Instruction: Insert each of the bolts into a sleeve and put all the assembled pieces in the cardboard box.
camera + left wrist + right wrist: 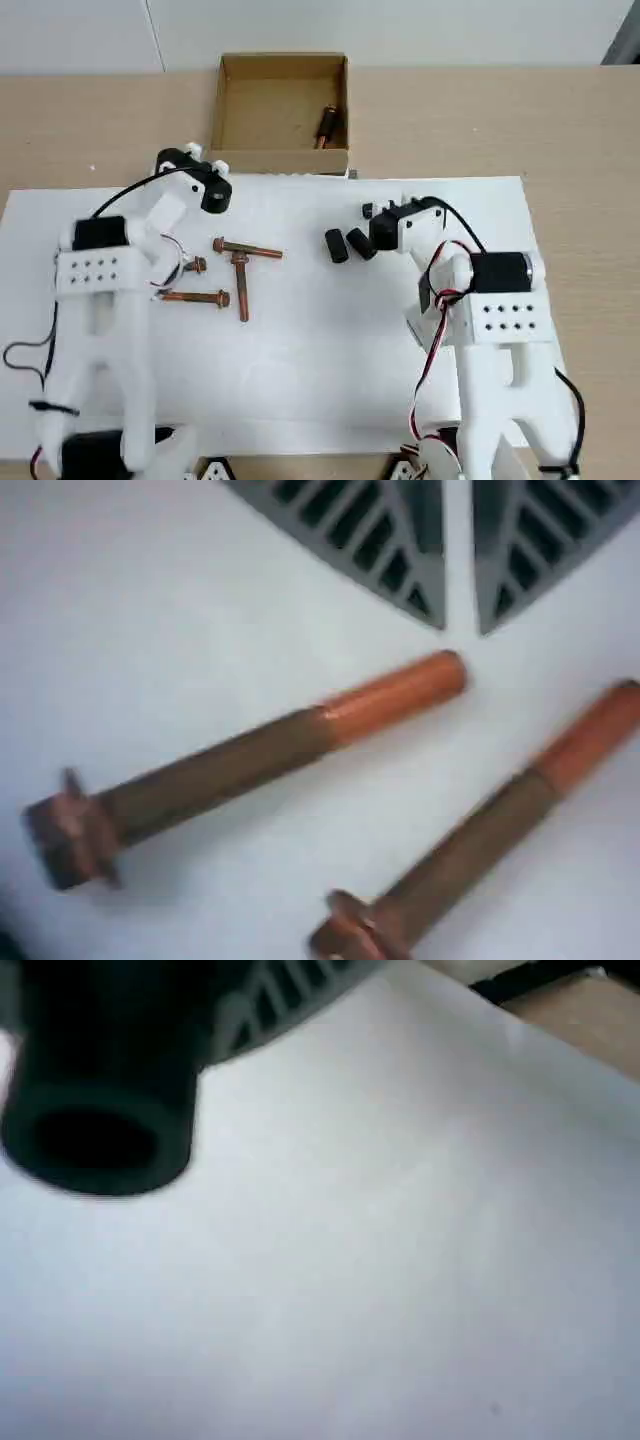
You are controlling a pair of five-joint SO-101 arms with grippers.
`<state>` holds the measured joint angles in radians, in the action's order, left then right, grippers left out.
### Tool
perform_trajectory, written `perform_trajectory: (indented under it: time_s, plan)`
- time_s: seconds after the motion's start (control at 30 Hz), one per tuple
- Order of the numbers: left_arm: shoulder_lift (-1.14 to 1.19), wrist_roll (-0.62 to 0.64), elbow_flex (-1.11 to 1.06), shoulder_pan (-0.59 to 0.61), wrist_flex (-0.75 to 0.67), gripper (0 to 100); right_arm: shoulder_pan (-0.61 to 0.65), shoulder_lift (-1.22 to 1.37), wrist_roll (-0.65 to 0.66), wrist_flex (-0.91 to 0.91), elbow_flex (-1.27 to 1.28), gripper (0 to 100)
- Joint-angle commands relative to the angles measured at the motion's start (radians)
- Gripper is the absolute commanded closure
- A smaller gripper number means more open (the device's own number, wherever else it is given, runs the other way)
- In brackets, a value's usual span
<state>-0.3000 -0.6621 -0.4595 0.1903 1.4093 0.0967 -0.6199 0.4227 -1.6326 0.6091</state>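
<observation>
Wooden desk (80, 110) under a white sheet (330, 350). Left fingers (440, 610), a narrow gap apart, hang empty over two bolts (250, 755). The cardboard box (232, 100) holds one assembled piece (328, 125). Two loose sleeves lie beside the right fingers (265, 1000), which clamp a third sleeve (95, 1140).

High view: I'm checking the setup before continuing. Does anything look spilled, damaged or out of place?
Nothing stands out. The bolts lie loose at mixed angles on the white sheet, two sleeves are nearby, and one assembled piece rests inside the cardboard box.
</observation>
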Motion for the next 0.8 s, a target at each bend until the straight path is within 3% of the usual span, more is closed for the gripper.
perform_trajectory:
  time_s: [0.0,0.2,0.27,0.37,0.77]
  plan:
    - [0.04,-0.083,0.09,0.011,0.009,100,-0.008,-0.039,-0.009,0.025,0.005,99.5]
    - [0.146,-0.236,0.145,0.006,0.072,99,-0.008,-0.044,-0.009,0.031,0.008,99.5]
    - [0.201,-0.282,0.173,0.012,0.1,95,-0.008,-0.044,-0.009,0.031,0.008,99.5]
    - [0.273,-0.288,0.252,0.031,0.115,90,-0.008,-0.044,-0.009,0.031,0.008,99.5]
    - [0.491,-0.316,0.446,0.032,0.135,89,-0.008,-0.042,-0.008,0.031,0.008,99.5]
